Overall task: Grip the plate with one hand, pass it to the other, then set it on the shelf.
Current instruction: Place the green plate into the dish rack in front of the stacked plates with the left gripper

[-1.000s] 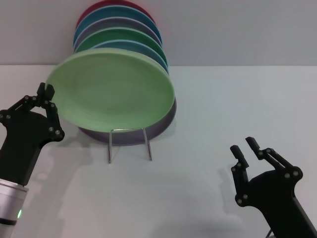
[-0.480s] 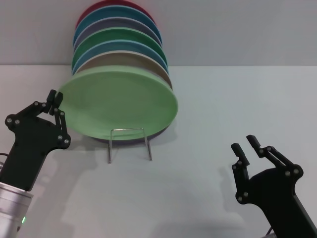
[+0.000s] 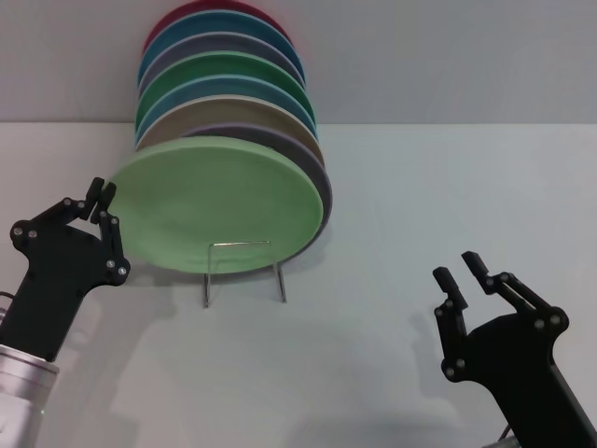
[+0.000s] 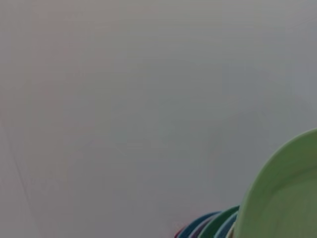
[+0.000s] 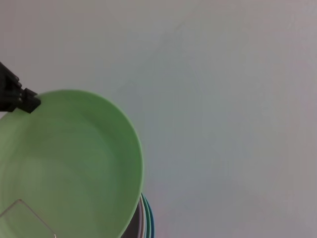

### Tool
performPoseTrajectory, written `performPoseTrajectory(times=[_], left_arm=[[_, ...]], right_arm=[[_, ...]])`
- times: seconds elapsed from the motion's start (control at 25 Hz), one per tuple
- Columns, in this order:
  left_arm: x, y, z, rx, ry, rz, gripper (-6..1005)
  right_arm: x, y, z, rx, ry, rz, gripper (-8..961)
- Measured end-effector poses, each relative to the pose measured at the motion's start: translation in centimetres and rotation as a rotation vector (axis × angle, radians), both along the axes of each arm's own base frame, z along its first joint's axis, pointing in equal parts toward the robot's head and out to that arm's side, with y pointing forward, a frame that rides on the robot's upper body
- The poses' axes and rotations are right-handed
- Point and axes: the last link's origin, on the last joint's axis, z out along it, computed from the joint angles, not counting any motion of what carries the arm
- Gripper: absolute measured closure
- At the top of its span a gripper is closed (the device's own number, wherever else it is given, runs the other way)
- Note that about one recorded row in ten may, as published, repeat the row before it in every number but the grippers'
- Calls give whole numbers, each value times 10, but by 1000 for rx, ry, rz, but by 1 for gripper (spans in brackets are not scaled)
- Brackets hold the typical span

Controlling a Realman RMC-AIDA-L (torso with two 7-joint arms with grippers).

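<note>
The pale mint-green plate (image 3: 219,205) leans in the wire shelf (image 3: 278,275) at the front of a row of plates, its lower edge behind the upright front loop. My left gripper (image 3: 102,192) is at the plate's left rim, shut on it. The plate also shows in the left wrist view (image 4: 285,193) and the right wrist view (image 5: 69,168), where a black fingertip (image 5: 22,96) meets its rim. My right gripper (image 3: 457,269) is open and empty, low at the right, well away from the plate.
Several other plates (image 3: 224,70) stand in a row behind the mint one: red, blue, lavender, emerald green, beige and purple. The white table (image 3: 420,187) stretches to the right of the shelf, with a grey wall behind.
The plate has dropped down and now hides less of the row of plates. My left gripper came down and slightly right with it. The right gripper has barely moved.
</note>
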Motion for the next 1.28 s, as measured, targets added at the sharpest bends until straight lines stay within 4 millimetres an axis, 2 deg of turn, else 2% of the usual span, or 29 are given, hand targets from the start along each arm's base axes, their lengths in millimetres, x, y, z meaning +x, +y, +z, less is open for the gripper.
performPoseTrajectory(times=[1.28], left_arm=[[-2, 1, -9, -46, 49, 18, 889]], right_arm=[[0, 10, 0, 0, -13, -5, 721]])
